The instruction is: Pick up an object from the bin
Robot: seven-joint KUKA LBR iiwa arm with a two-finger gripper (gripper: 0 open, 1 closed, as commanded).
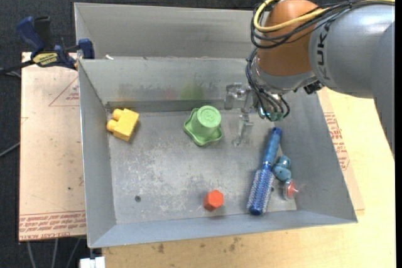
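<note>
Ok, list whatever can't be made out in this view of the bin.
- Teal bit and red bit beside the blue brush: too small to identify.
- Orange piece near the front wall: too small to name.
- Claw: clear plastic against the grey bin, so its outline is lost.
- Bin's far right corner: hidden behind the arm's orange cover.

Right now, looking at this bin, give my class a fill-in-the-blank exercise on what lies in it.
1. The toy block by the left wall of the bin is ____.
2. The gripper hangs just right of the upturned green ____.
3. The hairbrush lying right of the gripper is ____.
Missing words: yellow; cup; blue.
</note>
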